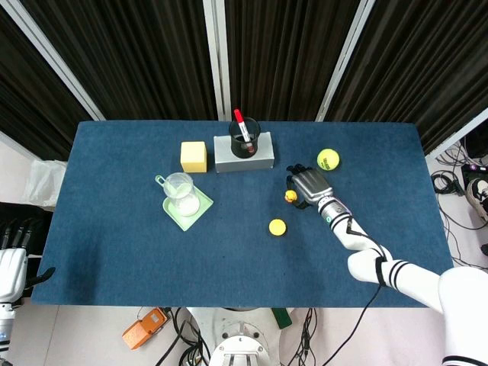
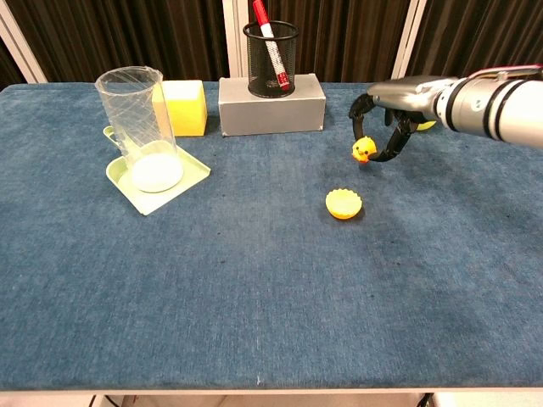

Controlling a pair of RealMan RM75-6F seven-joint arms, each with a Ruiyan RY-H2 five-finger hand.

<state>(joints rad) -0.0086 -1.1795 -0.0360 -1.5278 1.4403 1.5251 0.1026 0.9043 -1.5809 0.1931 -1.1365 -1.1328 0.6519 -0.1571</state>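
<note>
A small yellow duck (image 1: 290, 197) (image 2: 362, 151) is pinched in the fingertips of my right hand (image 1: 307, 185) (image 2: 386, 110), just above the blue table right of the middle. The fingers curl down around the duck from behind and from the right. A yellow-orange ribbed cap (image 1: 277, 226) (image 2: 344, 203) lies on the cloth a little nearer than the duck, apart from the hand. My left hand (image 1: 11, 263) hangs off the table's left edge with nothing in it and its fingers straight and apart; only the head view shows it.
A tennis ball (image 1: 328, 158) lies behind the right hand. A grey box (image 1: 259, 158) (image 2: 271, 114) at the back carries a black mesh cup (image 2: 271, 58) with a red marker (image 2: 270, 42). A yellow cube (image 2: 182, 108) and a clear beaker (image 2: 136, 119) on a green tray (image 2: 170, 193) stand left.
</note>
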